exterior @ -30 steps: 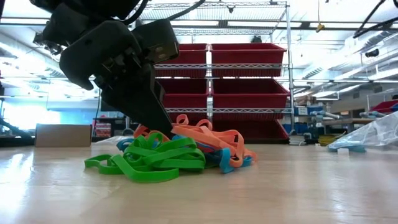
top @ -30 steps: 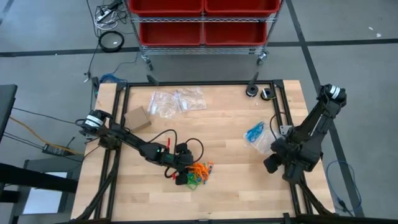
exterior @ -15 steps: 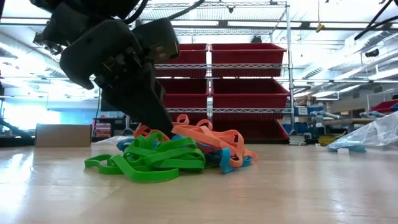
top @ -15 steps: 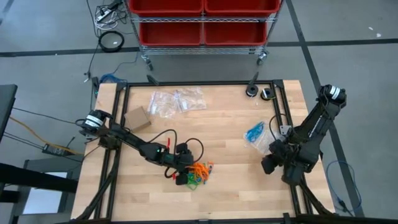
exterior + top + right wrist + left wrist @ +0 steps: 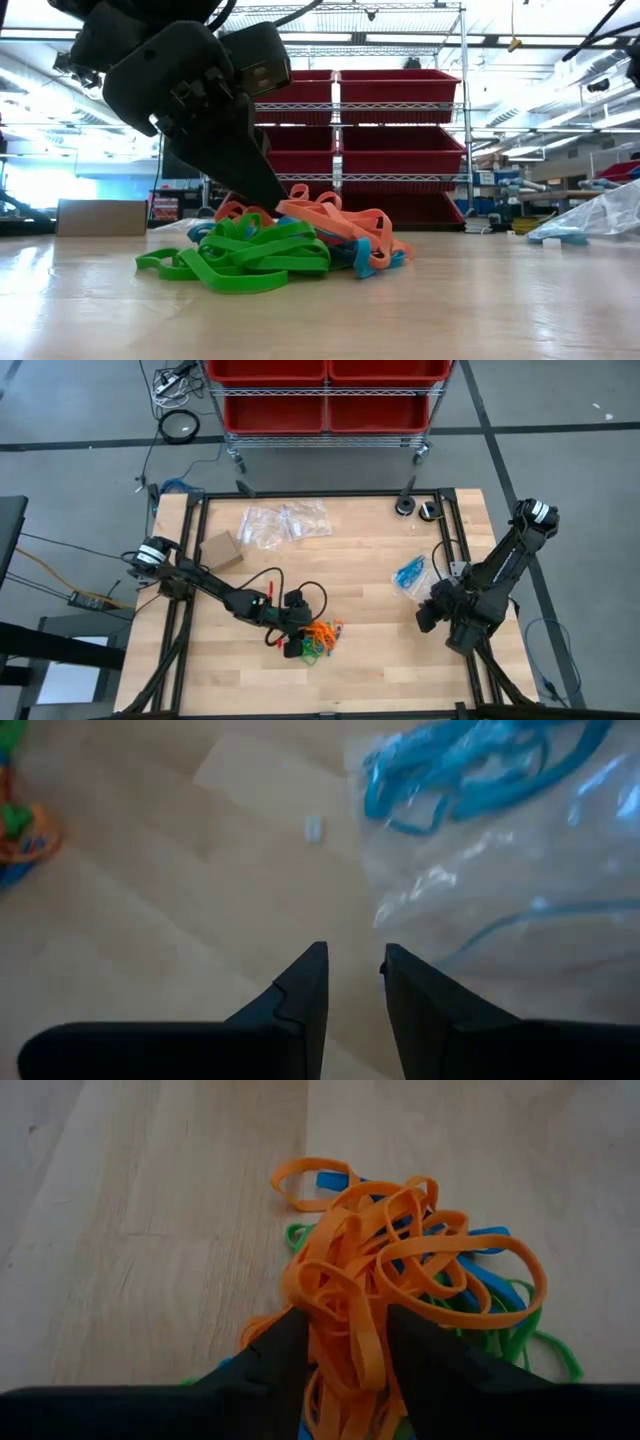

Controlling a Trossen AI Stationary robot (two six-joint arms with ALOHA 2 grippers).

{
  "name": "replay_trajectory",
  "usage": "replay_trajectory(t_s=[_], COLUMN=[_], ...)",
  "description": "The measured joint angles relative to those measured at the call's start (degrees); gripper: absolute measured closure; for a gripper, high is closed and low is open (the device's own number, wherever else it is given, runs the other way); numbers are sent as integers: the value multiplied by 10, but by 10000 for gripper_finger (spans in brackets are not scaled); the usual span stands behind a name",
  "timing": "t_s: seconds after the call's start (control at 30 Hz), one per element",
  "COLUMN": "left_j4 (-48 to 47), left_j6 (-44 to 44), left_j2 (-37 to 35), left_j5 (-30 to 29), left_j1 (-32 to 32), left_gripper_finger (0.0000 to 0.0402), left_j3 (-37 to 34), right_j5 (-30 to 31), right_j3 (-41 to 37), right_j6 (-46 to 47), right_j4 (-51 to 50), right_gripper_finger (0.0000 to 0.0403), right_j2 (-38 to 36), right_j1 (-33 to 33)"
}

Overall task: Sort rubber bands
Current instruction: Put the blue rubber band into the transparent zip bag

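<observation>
The rubber bands (image 5: 320,638) lie in one tangled pile of orange, blue and green loops on the wooden table, near its front middle. In the low view the green bands (image 5: 250,262) are nearest and the orange ones (image 5: 335,218) sit on top. My left gripper (image 5: 348,1330) slants down into the pile from the table's left, open, with orange strands between its fingers. My right gripper (image 5: 355,965) hovers open with nothing in it over bare wood at the table's right. It is beside a clear bag (image 5: 500,850) holding blue bands. My left gripper has its open fingers (image 5: 285,1355) pushed into the orange part of the pile, slanting down from the table's left. Several orange strands (image 5: 345,1345) run loose between the fingers, not squeezed together. The pile rests on the table (image 5: 480,300).
Clear plastic bags (image 5: 285,522) and a small cardboard box (image 5: 220,550) lie at the far left. The bag of blue bands (image 5: 412,575) is at the right, and two small black round parts (image 5: 405,506) sit at the far edge. A rack of red bins (image 5: 325,395) stands beyond the table.
My right gripper has turned and swung a little toward the table's left, beside the bag of blue bands, staying open. The pile of rubber bands has kept its shape.
</observation>
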Motion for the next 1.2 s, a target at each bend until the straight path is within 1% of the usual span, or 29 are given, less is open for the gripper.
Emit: replay_trajectory(t_s=[0.1,0.27,0.37,0.43,0.5,0.6,0.67,0.7,0.77,0.83,0.93,1.0,1.07,1.13,1.2], left_j4=[0,4,9,9,9,9,9,9,9,9,9,9,9,9,9], left_j6=[0,3,3,3,3,3,3,3,2,2,1,1,0,0,0], left_j2=[0,0,0,0,0,0,0,0,0,0,0,0,0,0,0], left_j5=[0,0,0,0,0,0,0,0,0,0,0,0,0,0,0], left_j1=[0,0,0,0,0,0,2,2,2,2,2,2,2,2,2], left_gripper_finger=[254,254,254,254,254,254,254,254,254,254,254,254,254,254,254], left_j3=[0,0,0,0,0,0,0,0,0,0,0,0,0,0,0], right_j5=[6,4,16,40,62,99,95,75,18,-37,-94,-111,-114,-112,-113], right_j3=[-1,-26,-48,-56,-59,-58,-47,-37,-14,10,59,100,142,181,201], right_j6=[-4,-5,-6,-28,-91,-227,-303,-333,-375,-408,-458,-482,-498,-501,-506], right_j4=[-9,1,44,106,173,299,336,334,297,235,122,18,-83,-168,-227], right_gripper_finger=[313,316,324,331,336,341,345,348,355,364,382,396,401,396,386], right_j2=[0,0,0,0,0,0,0,0,0,0,3,3,3,3,3], right_j1=[-16,-42,-49,-48,-48,-48,-48,-48,-48,-44,-34,-31,-32,-32,-32])
